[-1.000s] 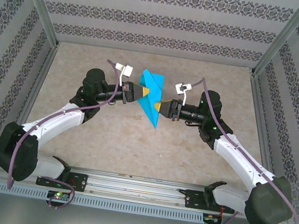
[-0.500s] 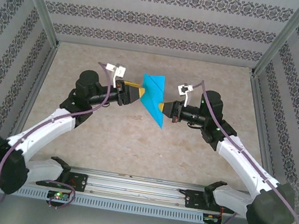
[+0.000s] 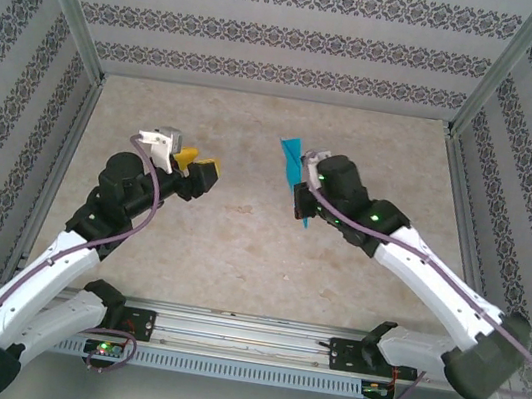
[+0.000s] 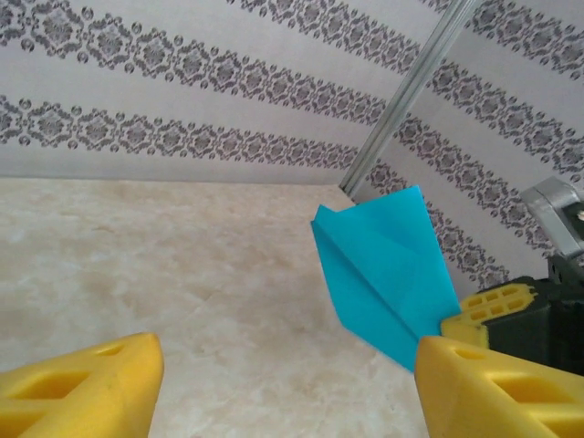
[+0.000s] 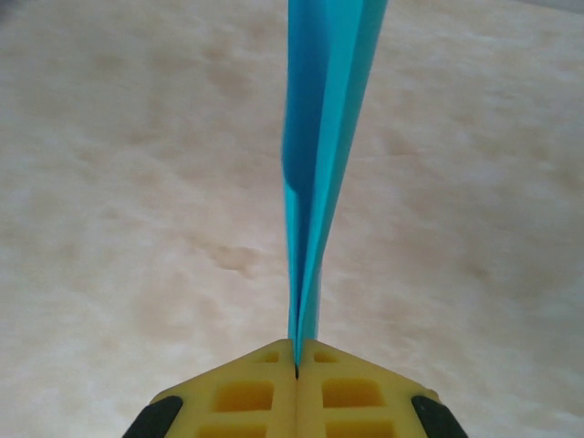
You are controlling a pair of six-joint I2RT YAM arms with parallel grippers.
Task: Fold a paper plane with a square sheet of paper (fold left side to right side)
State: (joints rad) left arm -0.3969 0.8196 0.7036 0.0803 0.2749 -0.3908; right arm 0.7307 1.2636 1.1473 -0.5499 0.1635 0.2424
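Note:
The turquoise-blue paper, folded into a narrow pointed paper plane (image 3: 293, 160), is held off the table and stands edge-on in the top view. My right gripper (image 3: 299, 193) is shut on its lower part. In the right wrist view the folded layers (image 5: 325, 137) rise straight out of the closed yellow jaws of the right gripper (image 5: 297, 358). My left gripper (image 3: 200, 166) is open and well left of the plane, holding nothing. Its wrist view shows the plane's flat side (image 4: 388, 274) beyond the wide-apart fingers of the left gripper (image 4: 287, 388).
The beige marbled table (image 3: 238, 246) lies under both arms. Patterned walls (image 3: 291, 42) and metal corner posts (image 3: 486, 88) close in the back and sides. A metal rail (image 3: 243, 343) runs along the near edge.
My left gripper let go of the paper, opened and pulled back to the left. The right gripper closed on the paper and turned it edge-on, shifting slightly right.

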